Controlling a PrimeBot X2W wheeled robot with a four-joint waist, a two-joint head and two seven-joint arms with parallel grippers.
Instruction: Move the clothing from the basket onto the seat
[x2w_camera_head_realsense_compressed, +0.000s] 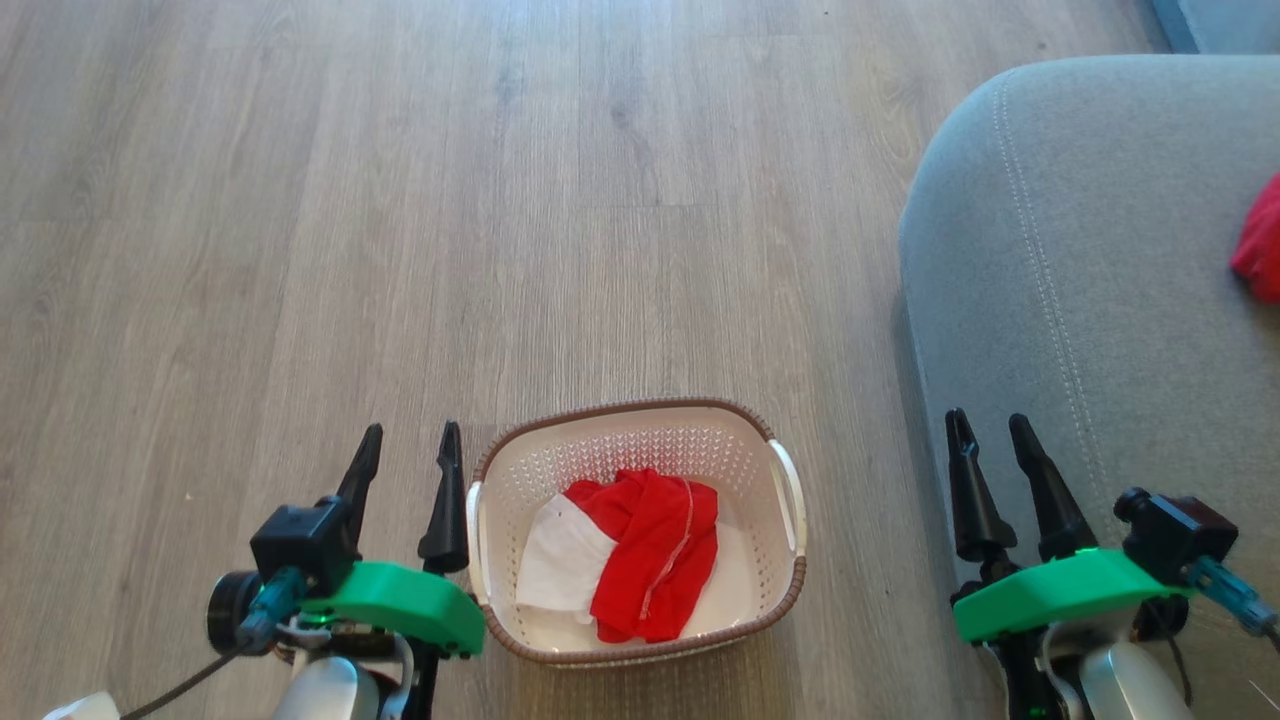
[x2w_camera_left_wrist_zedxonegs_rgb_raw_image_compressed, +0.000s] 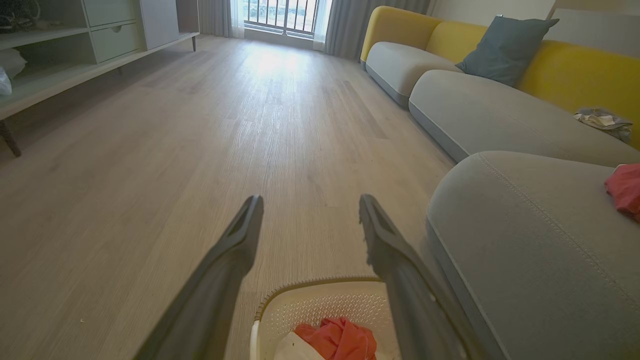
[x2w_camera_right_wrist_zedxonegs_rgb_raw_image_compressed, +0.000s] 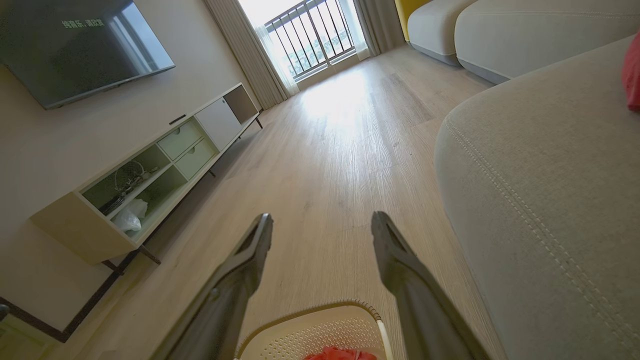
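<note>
While clothing (x2w_camera_head_realsense_compressed: 640, 555) lies in basket (x2w_camera_head_realsense_compressed: 640, 408) | left gripper (x2w_camera_head_realsense_compressed: 412, 432) beside basket, spread wide, empty | right gripper (x2w_camera_head_realsense_compressed: 987, 418) by seat (x2w_camera_head_realsense_compressed: 1100, 250), likewise

Perforated plastic basket (x2w_camera_head_realsense_compressed: 640, 445); soft cloth clothing (x2w_camera_head_realsense_compressed: 655, 555); matt wood-grain floor (x2w_camera_head_realsense_compressed: 400, 200)

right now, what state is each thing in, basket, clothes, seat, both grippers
basket: upright on the floor, not yet empty
garment in basket: crumpled, red and white, untouched
seat: bears one red garment
garment on seat: resting, partly out of frame
left gripper: open, empty, beside the basket
right gripper: open, empty, beside the seat
</note>
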